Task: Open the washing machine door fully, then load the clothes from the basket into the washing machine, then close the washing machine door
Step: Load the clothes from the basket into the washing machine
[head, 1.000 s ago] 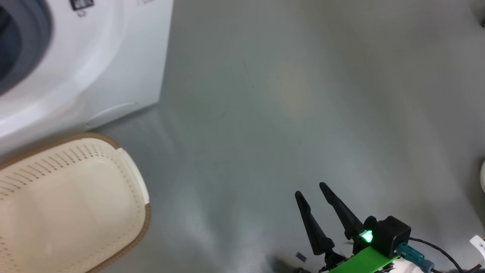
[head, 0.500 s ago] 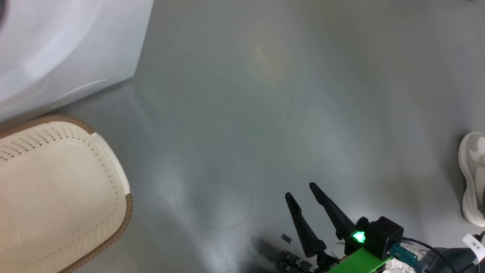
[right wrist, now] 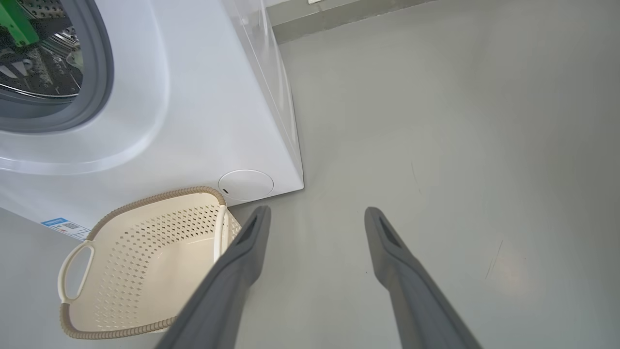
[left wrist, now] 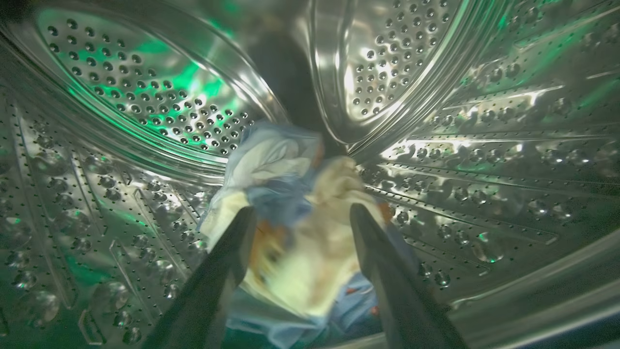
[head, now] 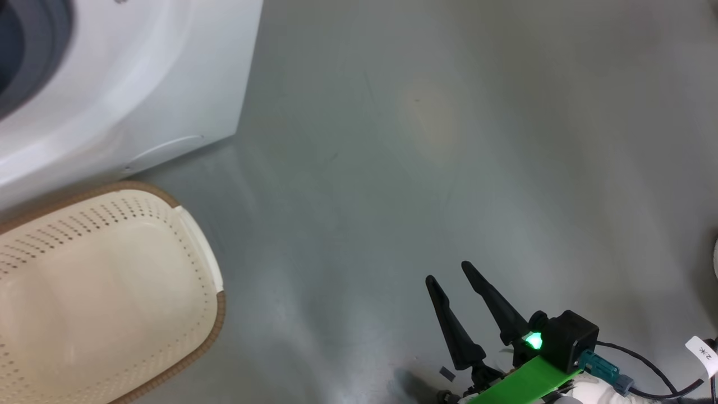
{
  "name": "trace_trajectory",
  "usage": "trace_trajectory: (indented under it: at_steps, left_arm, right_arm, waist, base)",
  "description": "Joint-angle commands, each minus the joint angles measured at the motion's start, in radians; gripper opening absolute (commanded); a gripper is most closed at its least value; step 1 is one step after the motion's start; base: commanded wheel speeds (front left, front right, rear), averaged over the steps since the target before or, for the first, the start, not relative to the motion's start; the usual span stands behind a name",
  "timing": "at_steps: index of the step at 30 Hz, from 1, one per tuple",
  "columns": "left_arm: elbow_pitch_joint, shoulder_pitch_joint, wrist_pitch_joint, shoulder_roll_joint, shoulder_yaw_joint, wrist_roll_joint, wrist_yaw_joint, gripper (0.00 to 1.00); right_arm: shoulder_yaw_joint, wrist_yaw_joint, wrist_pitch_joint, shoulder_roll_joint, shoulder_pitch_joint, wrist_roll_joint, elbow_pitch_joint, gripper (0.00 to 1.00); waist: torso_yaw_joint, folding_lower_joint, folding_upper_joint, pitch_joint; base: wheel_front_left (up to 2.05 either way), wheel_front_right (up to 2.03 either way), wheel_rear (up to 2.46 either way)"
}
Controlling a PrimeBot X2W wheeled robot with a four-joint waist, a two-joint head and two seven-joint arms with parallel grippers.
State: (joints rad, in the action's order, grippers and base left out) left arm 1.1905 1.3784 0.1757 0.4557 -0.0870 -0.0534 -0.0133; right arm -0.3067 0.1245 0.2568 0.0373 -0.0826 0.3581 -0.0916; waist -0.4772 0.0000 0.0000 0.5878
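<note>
Head and right wrist views: your right gripper (head: 447, 271) hangs over the floor (head: 392, 168), jaws parted and empty, the basket (head: 112, 292) just beside the washing machine (head: 140, 84). Left wrist view: your left gripper (left wrist: 302, 209) gapes wide inside the drum (left wrist: 145, 97), the clothes (left wrist: 271, 160) blurred between its jaws.

1. Left gripper (left wrist: 304, 209): both dark fingers (left wrist: 218, 286) rise from the bottom centre of the left wrist view, set wide apart.
2. Right gripper (head: 449, 272): lower right of the head view, jaws parted, tips pointing up and slightly left. The green wrist bracket (head: 527, 379) sits behind it.
</note>
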Motion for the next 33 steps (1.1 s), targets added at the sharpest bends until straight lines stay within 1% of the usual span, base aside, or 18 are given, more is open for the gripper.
trace_trajectory:
  at_steps: [1, 4, 10, 12, 15, 21, 24, 28, 33]
  left_arm:
    - [-0.010, -0.002, 0.002, 0.026, 0.008, -0.005, -0.005, 1.00]
    - [0.019, -0.023, 0.007, -0.001, 0.026, -0.032, -0.024, 1.00]
    - [0.047, -0.099, 0.047, -0.054, 0.052, -0.071, -0.090, 1.00]
    - [0.049, -0.130, 0.060, -0.072, 0.051, -0.076, -0.099, 1.00]
    - [0.046, -0.175, 0.074, -0.102, 0.054, -0.090, -0.096, 1.00]
    - [0.015, -0.274, 0.085, -0.165, 0.068, -0.127, -0.071, 1.00]
    - [-0.048, -0.343, 0.085, -0.199, 0.062, -0.129, -0.060, 1.00]
    - [-0.155, -0.479, 0.086, -0.259, 0.071, -0.145, -0.052, 1.00]
    - [-0.285, -0.669, 0.086, -0.329, 0.056, -0.143, -0.015, 1.00]
  right_arm:
    - [-0.012, 0.006, 0.005, 0.013, 0.004, -0.010, 0.013, 1.00]
    - [-0.002, 0.006, 0.005, 0.013, 0.004, -0.012, 0.005, 1.00]
    - [0.009, 0.006, 0.005, 0.013, -0.004, -0.018, -0.013, 1.00]
    - [0.013, 0.006, 0.005, 0.013, -0.007, -0.022, -0.017, 1.00]
    - [0.017, 0.006, 0.005, 0.013, -0.009, -0.034, -0.026, 1.00]
    - [0.052, 0.006, 0.005, 0.013, -0.012, -0.050, -0.039, 1.00]
    - [0.073, 0.006, 0.005, 0.013, -0.016, -0.056, -0.042, 1.00]
    - [0.102, 0.006, 0.005, 0.013, -0.013, -0.069, -0.046, 1.00]
    - [0.128, 0.006, 0.005, 0.013, 0.006, -0.090, -0.053, 1.00]
  waist:
    - [0.030, 0.0000, 0.0000, -0.034]
    - [0.055, 0.0000, 0.0000, -0.062]
    - [0.098, 0.0000, 0.0000, -0.128]
    - [0.112, 0.0000, 0.0000, -0.150]
    - [0.135, 0.0000, 0.0000, -0.184]
    - [0.197, 0.0000, 0.0000, -0.247]
    - [0.234, 0.0000, 0.0000, -0.275]
    - [0.289, 0.0000, 0.0000, -0.319]
    - [0.351, 0.0000, 0.0000, -0.377]
  base:
    - [0.00, 0.00, 0.00]
    - [0.00, 0.00, 0.00]
    - [0.00, 0.00, 0.00]
    - [0.00, 0.00, 0.00]
    - [0.00, 0.00, 0.00]
    - [0.00, 0.00, 0.00]
    - [0.00, 0.00, 0.00]
    - [0.00, 0.00, 0.00]
    - [0.00, 0.00, 0.00]
